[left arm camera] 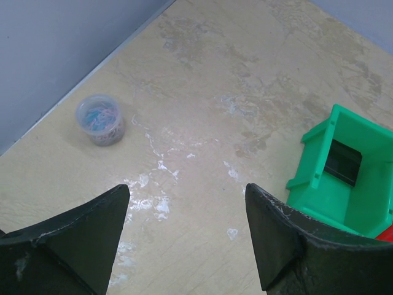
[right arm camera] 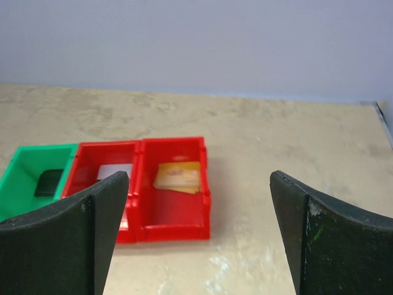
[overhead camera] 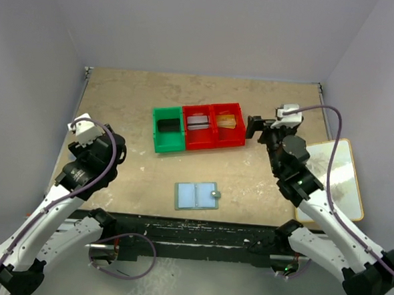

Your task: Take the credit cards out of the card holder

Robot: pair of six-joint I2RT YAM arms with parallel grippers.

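Top external, card holder [overhead camera: 197, 195]: lies opened flat on the table [overhead camera: 128, 177] near my bases, between my two arms, snap tab to the right. Opened this way, its pockets face up for a reach from above. I cannot tell whether any card is left inside.
Top external, bins: green bin [overhead camera: 169, 144], middle red bin [overhead camera: 199, 141] and right red bin [overhead camera: 229, 139] stand touching in a row, well apart from the holder. Each has one card in it, which I judge to be sorting, one card per bin.
Top external, right gripper [overhead camera: 254, 126]: hangs just beside the outer end of the right red bin.
Left wrist, left gripper [left arm camera: 187, 187]: jaws spread wide, nothing between them. I judge it parked aside, out of the other arm's path.
Left wrist, seen only here: a small clear pot of coloured clips [left arm camera: 100, 120] near the wall; also in view, the dark card [left arm camera: 342, 161] leaning on the green bin's inner wall.
Right wrist, right gripper: jaws wide apart and empty, aimed toward the back wall.
Right wrist, seen better here: the orange card [right arm camera: 178, 176] and the pale card [right arm camera: 113, 169] lying in their red bins.
Wrist views, card holder: absent from both, shown only from above.
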